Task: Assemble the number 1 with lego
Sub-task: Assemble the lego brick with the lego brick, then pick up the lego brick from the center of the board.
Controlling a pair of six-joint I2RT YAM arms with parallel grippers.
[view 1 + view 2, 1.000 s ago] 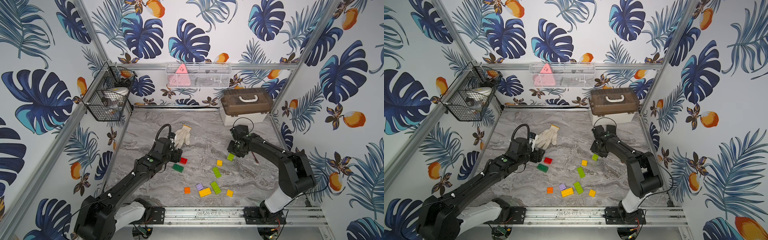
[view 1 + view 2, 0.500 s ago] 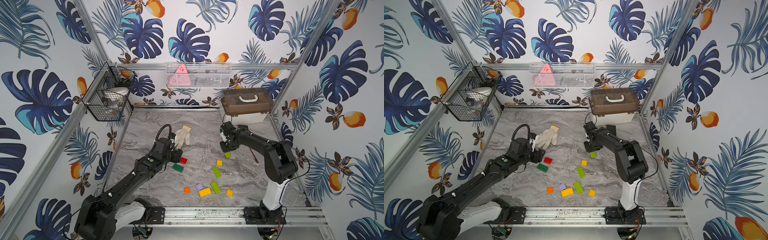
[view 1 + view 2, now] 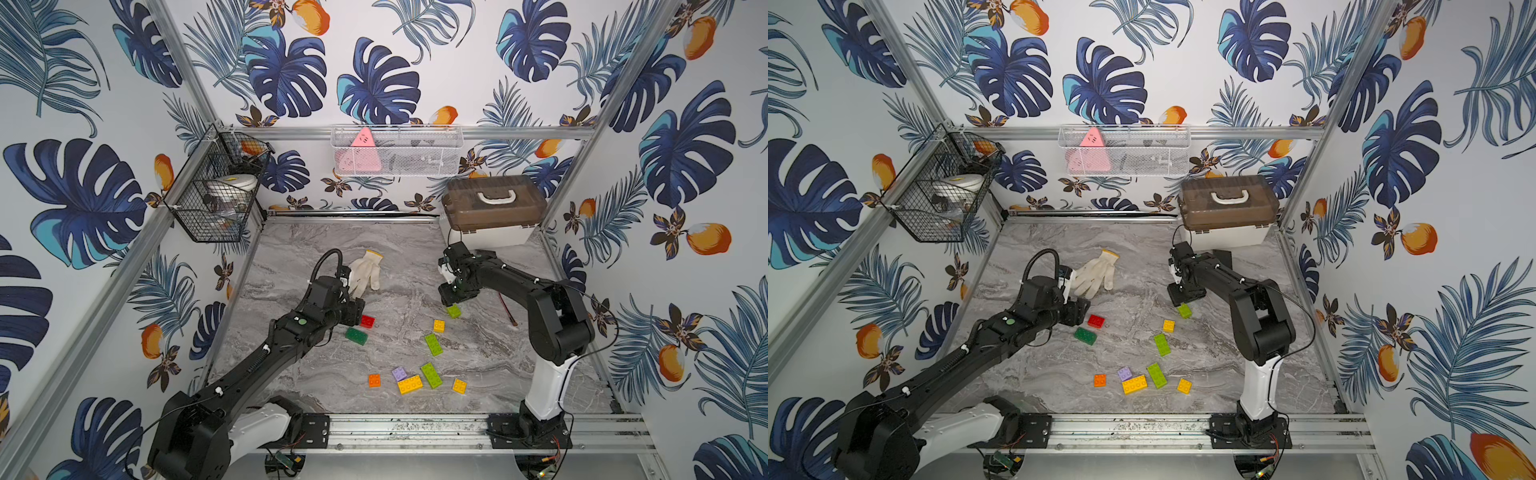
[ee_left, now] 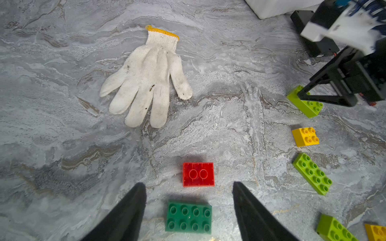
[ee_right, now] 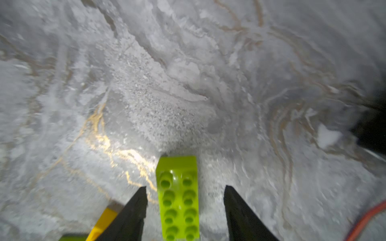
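1. In both top views the lego lay scattered singly on the marble surface [image 3: 332, 386]. No brick sat on another, so I judged the number 1 not begun, with all the stacking left to do.
2. Counted in a top view, the bricks came to ten: three lime oblongs [image 3: 433, 344], three yellow bricks [image 3: 410, 384] (one oblong, two squares), one red brick [image 3: 367, 321], one dark green brick [image 3: 356, 336], one orange square [image 3: 374, 380] and one lilac square [image 3: 399, 373]. Most gathered at the lower centre of the frame. One white glove [image 3: 365, 272] lay above centre.
3. In both top views the left pincer [image 3: 359, 312] reached in left of centre, just beside the red and dark green bricks. The right pincer [image 3: 1185, 297] hung right of centre over one lime oblong [image 3: 1185, 310]. Their fingers were too small there to read.
4. In the left wrist view the left pincer [image 4: 188, 187] stood spread and pinched nothing. The dark green brick [image 4: 189, 217] lay studs-up between its fingers, touching neither, and the red brick [image 4: 198, 174] lay just beyond, hollow underside up.
5. In the right wrist view the right pincer [image 5: 185, 187] was likewise spread. A lime oblong [image 5: 178, 198] rested on the surface between its fingers with a gap on either side, so nothing was pinched.
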